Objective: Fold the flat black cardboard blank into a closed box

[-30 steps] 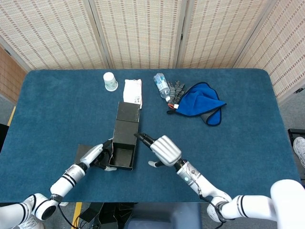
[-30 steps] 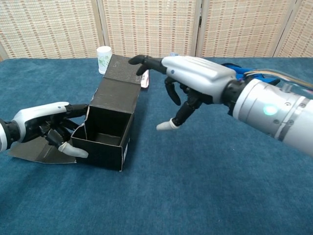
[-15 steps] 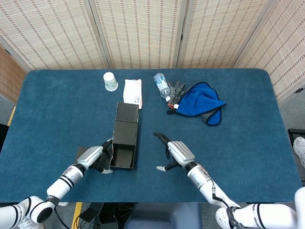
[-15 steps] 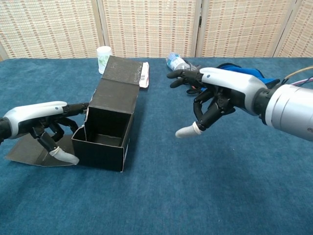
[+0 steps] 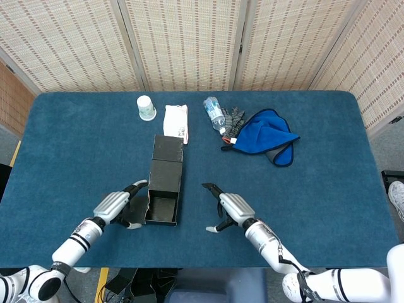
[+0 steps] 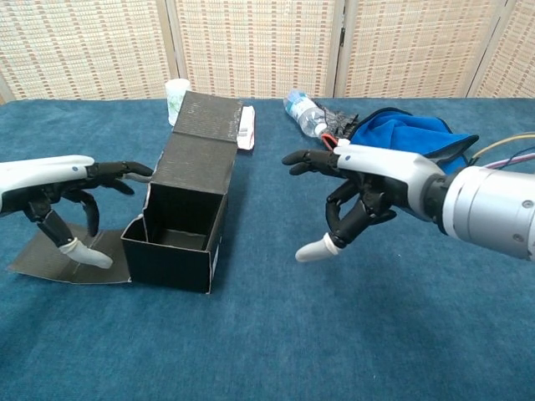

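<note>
The black cardboard box stands half formed left of the table's middle. Its top is open and its lid flap leans back. One flat flap lies on the table to the box's left. My left hand hovers over that flap, just left of the box without touching it; its fingers are apart and hold nothing. My right hand is well to the right of the box, near the front edge. In the chest view the left hand and the right hand both show a forefinger stretched out and an empty palm.
Along the back stand a white paper cup, a white packet, a lying plastic bottle, dark gloves and a blue cloth. The blue tabletop spreads wide to the right.
My right hand left the lid flap and drew back to the right and toward the front edge. My left hand let go of the box's left wall and moved off to the left.
</note>
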Robot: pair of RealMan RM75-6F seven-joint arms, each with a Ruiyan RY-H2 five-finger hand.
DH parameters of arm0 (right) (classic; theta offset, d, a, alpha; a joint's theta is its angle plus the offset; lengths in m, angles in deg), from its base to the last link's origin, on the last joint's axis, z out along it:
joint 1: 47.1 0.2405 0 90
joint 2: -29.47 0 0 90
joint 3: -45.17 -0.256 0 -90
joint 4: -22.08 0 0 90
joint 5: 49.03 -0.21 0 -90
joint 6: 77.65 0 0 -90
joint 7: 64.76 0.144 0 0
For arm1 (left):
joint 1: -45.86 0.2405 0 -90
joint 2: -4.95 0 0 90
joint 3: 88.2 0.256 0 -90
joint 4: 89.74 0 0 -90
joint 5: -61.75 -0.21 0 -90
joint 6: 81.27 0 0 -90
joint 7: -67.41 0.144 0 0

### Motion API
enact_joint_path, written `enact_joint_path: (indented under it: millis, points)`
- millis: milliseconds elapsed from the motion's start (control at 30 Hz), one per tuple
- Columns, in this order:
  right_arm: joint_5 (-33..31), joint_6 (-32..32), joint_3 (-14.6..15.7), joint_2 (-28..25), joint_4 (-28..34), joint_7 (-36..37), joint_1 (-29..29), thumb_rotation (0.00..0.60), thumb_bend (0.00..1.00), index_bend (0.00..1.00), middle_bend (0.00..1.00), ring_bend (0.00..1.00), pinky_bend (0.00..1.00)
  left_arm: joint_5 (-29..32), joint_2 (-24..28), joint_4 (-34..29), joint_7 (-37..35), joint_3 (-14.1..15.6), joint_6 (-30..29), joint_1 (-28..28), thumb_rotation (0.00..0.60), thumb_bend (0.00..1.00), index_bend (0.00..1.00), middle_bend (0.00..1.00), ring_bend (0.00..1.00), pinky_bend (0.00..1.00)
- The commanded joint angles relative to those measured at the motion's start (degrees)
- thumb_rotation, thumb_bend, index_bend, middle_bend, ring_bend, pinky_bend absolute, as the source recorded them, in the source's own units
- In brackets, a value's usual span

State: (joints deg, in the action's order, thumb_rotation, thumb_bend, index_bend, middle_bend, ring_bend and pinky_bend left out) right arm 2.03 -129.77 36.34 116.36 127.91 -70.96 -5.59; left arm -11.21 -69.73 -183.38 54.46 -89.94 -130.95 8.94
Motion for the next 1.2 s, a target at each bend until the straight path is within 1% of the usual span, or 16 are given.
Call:
enact_joint_path:
  millis: [33, 267, 400, 600, 800, 1200]
  points:
    - [-2.01, 0.99, -0.1, 1.4, -0.6, -0.48, 0.84, 0.6, 0.0, 0.0, 0.02, 0.64, 1.0, 0.63, 1.28, -1.13, 1.02, -0.51, -1.51, 0.91, 0.6, 0.08, 0.0, 0.0, 0.0, 0.2]
    - [-6.46, 1.72, -1.19, 6.95, -4.8, -2.56, 3.64, 0.6, 0.0, 0.0, 0.01, 0.64, 1.0, 0.45, 3.72, -2.73, 2.13, -1.11, -6.25, 3.78, 0.6, 0.08, 0.0, 0.0, 0.0, 0.18]
    - [-9.36, 2.02, -2.49, 10.82, -8.23, -3.2, 5.35, 0.6, 0.0, 0.0, 0.01, 0.64, 1.0, 0.19, 4.76, -3.33, 1.26, -1.44, -8.09, 5.3, 0.6, 0.08, 0.0, 0.0, 0.0, 0.18]
    - [-11.88, 2.84, -4.65, 15.58, -13.57, -3.02, 7.36, 0.6, 0.0, 0.0, 0.02, 0.64, 1.0, -0.98, 5.52, -3.27, 0.21, -1.66, -9.72, 6.73, 0.6, 0.08, 0.0, 0.0, 0.0, 0.18]
    - [-12.33, 3.77, -6.7, 20.28, -18.97, -1.83, 8.88, 0.6, 0.0, 0.0, 0.03, 0.64, 1.0, -2.25, 5.89, -2.95, -1.41, -1.97, -10.64, 7.68, 0.6, 0.08, 0.0, 0.0, 0.0, 0.18]
    - [-11.09, 4.77, -8.65, 26.03, -24.48, 0.43, 9.81, 0.6, 0.0, 0.0, 0.06, 0.64, 1.0, -3.69, 6.41, -2.33, -3.09, -2.22, -10.56, 8.52, 0.6, 0.08, 0.0, 0.0, 0.0, 0.18]
